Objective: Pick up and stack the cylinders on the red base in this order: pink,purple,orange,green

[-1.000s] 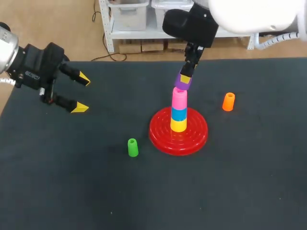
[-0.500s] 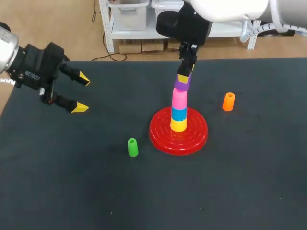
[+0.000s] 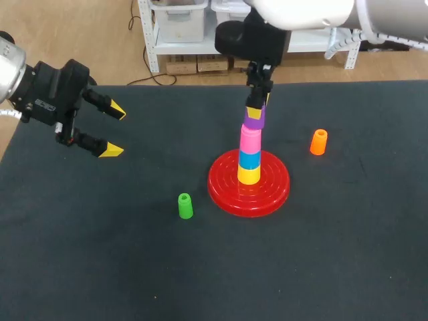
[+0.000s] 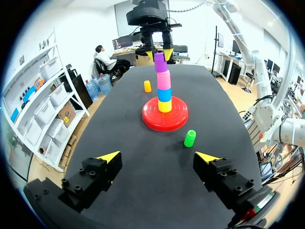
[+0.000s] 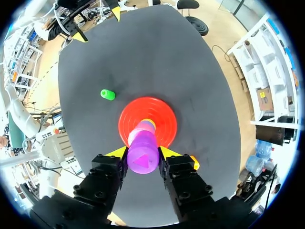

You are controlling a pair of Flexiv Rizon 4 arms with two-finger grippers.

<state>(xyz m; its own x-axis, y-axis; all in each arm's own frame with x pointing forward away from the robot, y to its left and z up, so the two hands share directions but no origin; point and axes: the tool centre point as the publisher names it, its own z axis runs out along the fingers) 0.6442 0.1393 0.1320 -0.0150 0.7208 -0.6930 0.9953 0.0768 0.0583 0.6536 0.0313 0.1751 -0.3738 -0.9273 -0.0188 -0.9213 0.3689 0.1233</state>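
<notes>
1. Our left gripper (image 4: 157, 157) hangs open, well short of the red base (image 4: 153, 118).
2. On the base stand the yellow cylinder (image 4: 165, 106), blue cylinder (image 4: 165, 94) and pink cylinder (image 4: 164, 79), stacked.
3. Our right gripper (image 4: 159, 53) clasps the purple cylinder (image 4: 160, 63) directly above that stack.
4. The green cylinder (image 4: 190, 138) sits near the base, the orange cylinder (image 4: 147, 86) beyond it.

Left gripper (image 3: 114, 130) and right gripper (image 5: 143, 153): black, blocky, screw-studded, with yellow wedge tips. The right arm (image 3: 301, 10) is glossy white, with a ribbed grey hose (image 3: 388, 40).

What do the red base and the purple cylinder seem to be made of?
The red base is likely moulded plastic with a glossy finish: light glints on its concentric ridges. The purple cylinder is probably plastic too: smooth, even colour, slight sheen.
</notes>
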